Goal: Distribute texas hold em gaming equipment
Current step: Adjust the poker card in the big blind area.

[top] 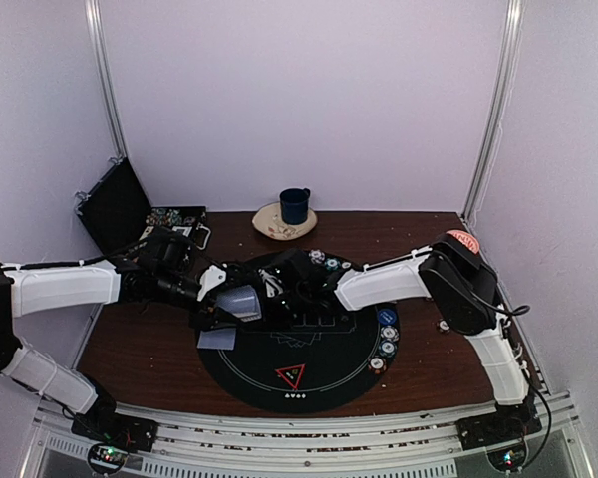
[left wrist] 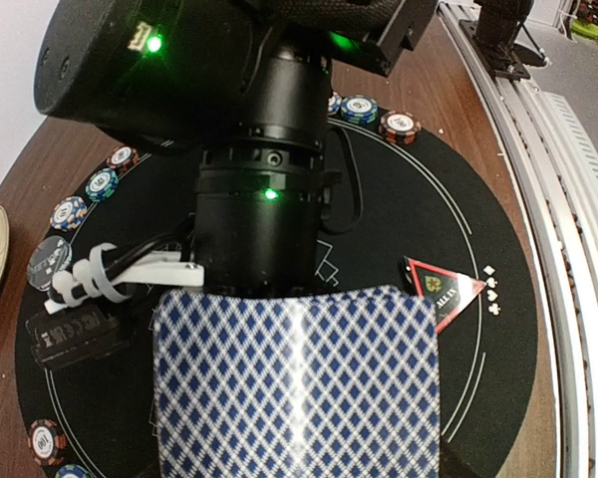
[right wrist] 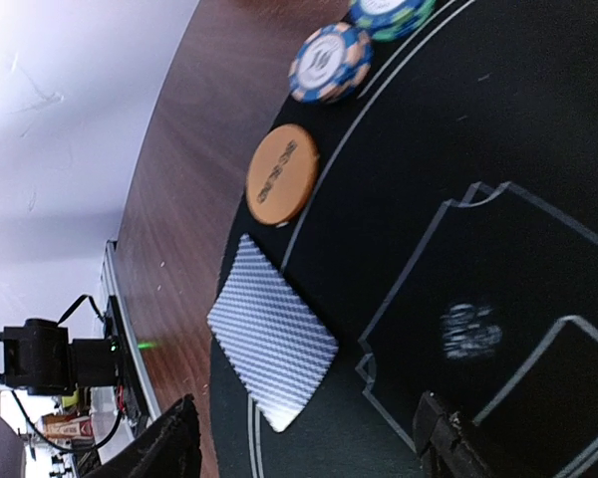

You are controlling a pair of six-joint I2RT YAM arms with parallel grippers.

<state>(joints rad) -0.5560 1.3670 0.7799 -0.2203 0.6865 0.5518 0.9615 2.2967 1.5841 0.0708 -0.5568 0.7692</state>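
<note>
L claw [top: 224,310] clamps card deck [left wrist: 294,383] above mat [top: 249,373]; R claw [right wrist: 309,443] open, empty. Single card [right wrist: 272,344] flat on mat by orange button [right wrist: 282,174]. Cards prob. thin, slippery, bendy: pinch short edge.

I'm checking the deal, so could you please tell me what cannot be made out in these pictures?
How the left gripper holds the deck: left wrist view, the deck covers the fingers; top view, too small.
Triangle: left wrist view, one corner behind the deck.
Mat print: right wrist view, blurred.
Case contents: top view, too small.
</note>
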